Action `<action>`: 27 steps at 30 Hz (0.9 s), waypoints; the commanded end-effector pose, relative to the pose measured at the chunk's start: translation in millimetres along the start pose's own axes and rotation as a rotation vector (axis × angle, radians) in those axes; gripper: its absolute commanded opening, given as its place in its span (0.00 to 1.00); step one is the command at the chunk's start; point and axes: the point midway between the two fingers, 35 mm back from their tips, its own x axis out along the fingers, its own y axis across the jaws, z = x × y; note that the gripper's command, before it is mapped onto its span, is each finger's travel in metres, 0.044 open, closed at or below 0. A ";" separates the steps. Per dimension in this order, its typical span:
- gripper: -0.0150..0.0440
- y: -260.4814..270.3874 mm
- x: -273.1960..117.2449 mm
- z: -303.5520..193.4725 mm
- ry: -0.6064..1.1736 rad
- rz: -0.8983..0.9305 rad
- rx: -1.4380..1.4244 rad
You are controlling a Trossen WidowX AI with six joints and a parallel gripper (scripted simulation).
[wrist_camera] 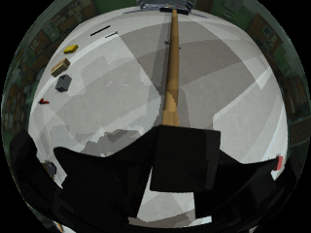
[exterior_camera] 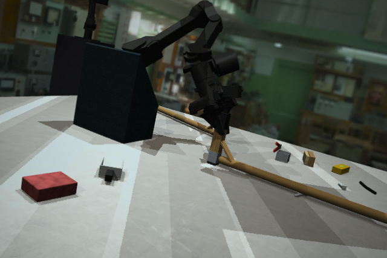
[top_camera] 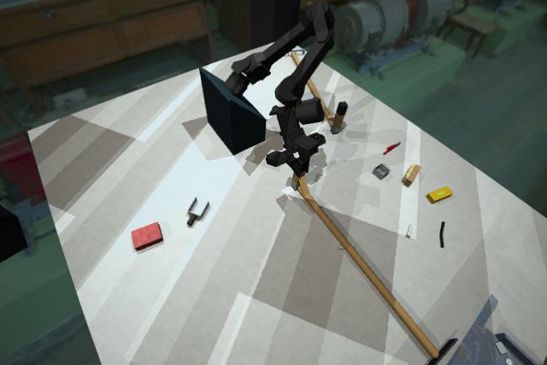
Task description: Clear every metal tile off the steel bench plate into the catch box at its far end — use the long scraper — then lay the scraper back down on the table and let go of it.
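Note:
The long scraper (top_camera: 367,267) (exterior_camera: 281,180) (wrist_camera: 172,63) is a wooden pole with a short upright grip at its near end. My gripper (top_camera: 299,173) (exterior_camera: 221,132) is shut on that grip, low over the table. The pole runs out near the table top, away from the arm. Its dark blade (top_camera: 444,350) (wrist_camera: 174,10) is beside the near edge of the steel bench plate (top_camera: 474,343). Pale tiles (top_camera: 500,347) lie on the plate, which is cut off by the frame's edge. The catch box cannot be made out.
A second wooden pole (top_camera: 314,87) (exterior_camera: 184,119) lies behind the gripper. A red block (top_camera: 147,236) (exterior_camera: 49,185) and metal bracket (top_camera: 198,209) are left. A grey box (top_camera: 380,171), wooden block (top_camera: 410,174) and yellow block (top_camera: 439,194) are right. A small pin (exterior_camera: 298,194) touches or nearly touches the pole.

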 end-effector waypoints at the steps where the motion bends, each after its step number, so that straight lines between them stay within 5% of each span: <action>1: 0.25 9.5 -2.3 0.7 -0.004 0.032 -0.029; 27: 0.25 -0.2 -19.1 -21.4 -0.003 0.053 -0.054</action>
